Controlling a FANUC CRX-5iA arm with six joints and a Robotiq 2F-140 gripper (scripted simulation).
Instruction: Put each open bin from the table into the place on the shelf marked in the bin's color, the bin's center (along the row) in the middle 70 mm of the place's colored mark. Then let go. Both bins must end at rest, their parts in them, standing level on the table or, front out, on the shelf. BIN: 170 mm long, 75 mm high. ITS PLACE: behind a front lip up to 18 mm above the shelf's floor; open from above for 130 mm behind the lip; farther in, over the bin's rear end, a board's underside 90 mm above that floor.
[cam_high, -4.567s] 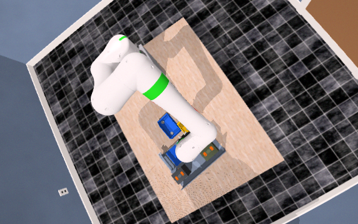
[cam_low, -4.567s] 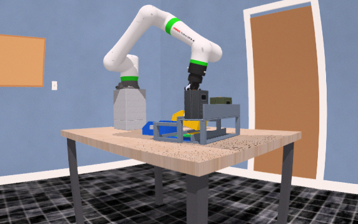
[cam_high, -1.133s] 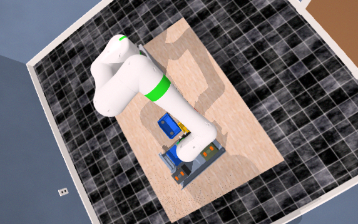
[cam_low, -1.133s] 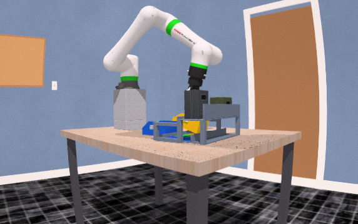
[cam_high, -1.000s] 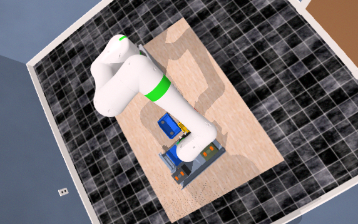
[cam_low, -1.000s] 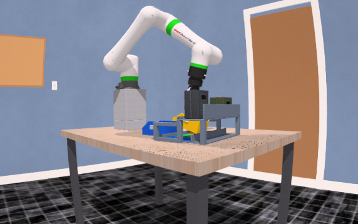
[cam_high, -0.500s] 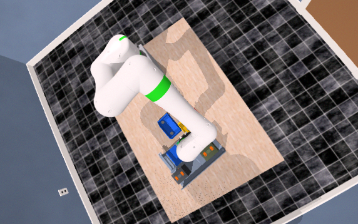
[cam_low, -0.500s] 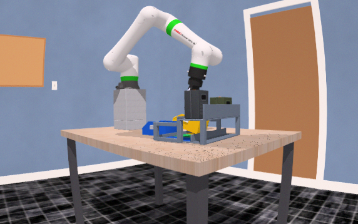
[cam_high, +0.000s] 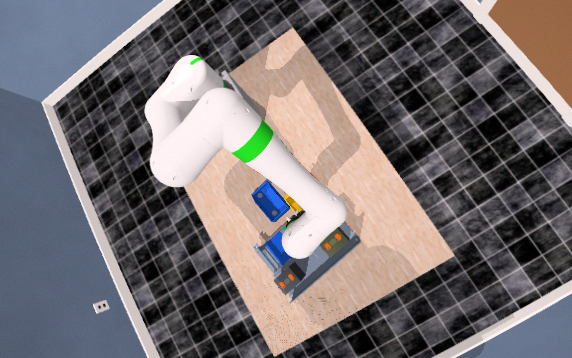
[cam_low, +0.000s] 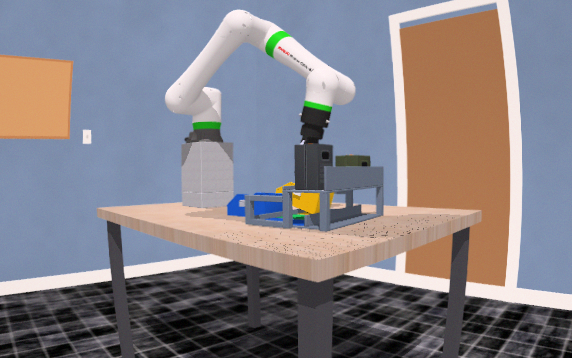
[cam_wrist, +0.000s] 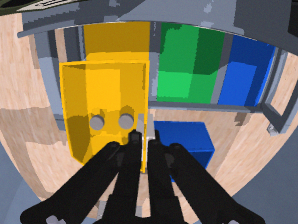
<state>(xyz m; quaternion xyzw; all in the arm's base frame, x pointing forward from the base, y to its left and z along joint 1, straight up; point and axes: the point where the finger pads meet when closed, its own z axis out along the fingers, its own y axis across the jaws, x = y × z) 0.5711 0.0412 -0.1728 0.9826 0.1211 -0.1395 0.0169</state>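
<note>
Your claw (cam_wrist: 141, 137) pinches the thin right side wall of the yellow bin (cam_wrist: 107, 106), its fingers almost together. The bin hangs tilted at the shelf (cam_low: 327, 220) front, long axis pointing into the yellow mark (cam_wrist: 116, 38) directly ahead. The blue bin (cam_high: 269, 200) waits on the desk (cam_low: 350, 245) behind. You can't see the bin's rear end against the lip.

A brown door (cam_low: 457, 145) in a white frame stands in the blue wall, off to one side of the pincer in the exterior view. On the far side, well away, hang an orange corkboard (cam_low: 34, 96) and a small white wall switch (cam_low: 87, 136). Far beneath lies dark checkered floor tile (cam_low: 200, 320), edged by a white baseboard (cam_low: 75, 277).
</note>
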